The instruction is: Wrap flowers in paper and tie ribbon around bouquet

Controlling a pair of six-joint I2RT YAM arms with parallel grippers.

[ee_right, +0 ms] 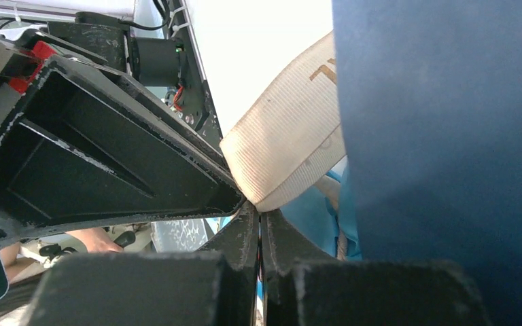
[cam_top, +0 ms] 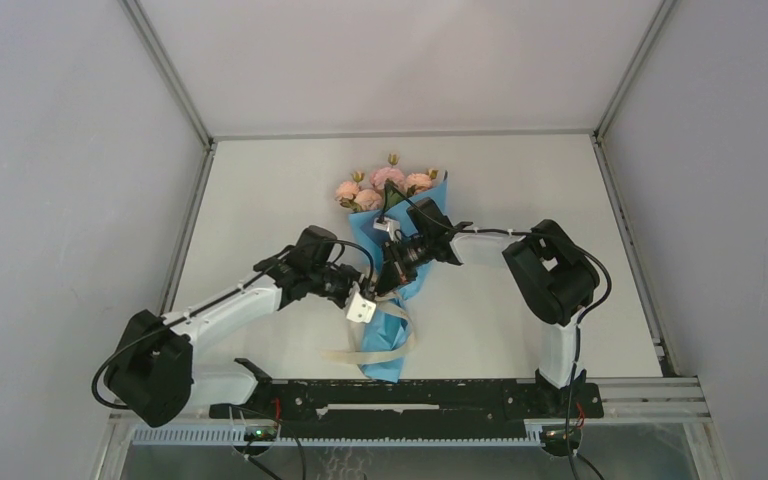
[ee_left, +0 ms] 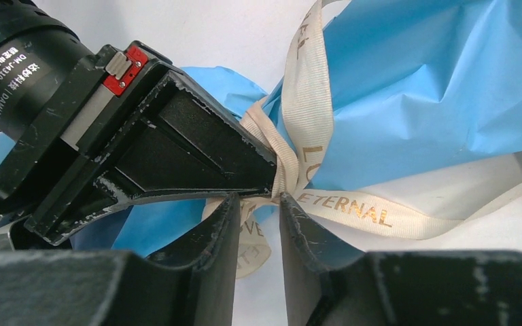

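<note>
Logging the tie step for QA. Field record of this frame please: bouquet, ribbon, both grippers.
bouquet: lying on table, flowers at far end, light blue paper wrapped as a cone
ribbon: cream, cinched round the narrow part, tails loose
right gripper: shut on ribbon at the knot
left gripper: jaws apart, straddling ribbon beside the knot
stage: wrapped, tie likely unfinished

We are seeing the bouquet [cam_top: 428, 205] lying on the counter [cam_top: 520, 330], its light blue paper [ee_left: 421, 81] forming a cone with the pink flowers [cam_top: 380, 185] at the far, wide end; the cream ribbon [ee_left: 316, 102], lettered in gold, is looping and crossing around the gathered narrow part
</note>
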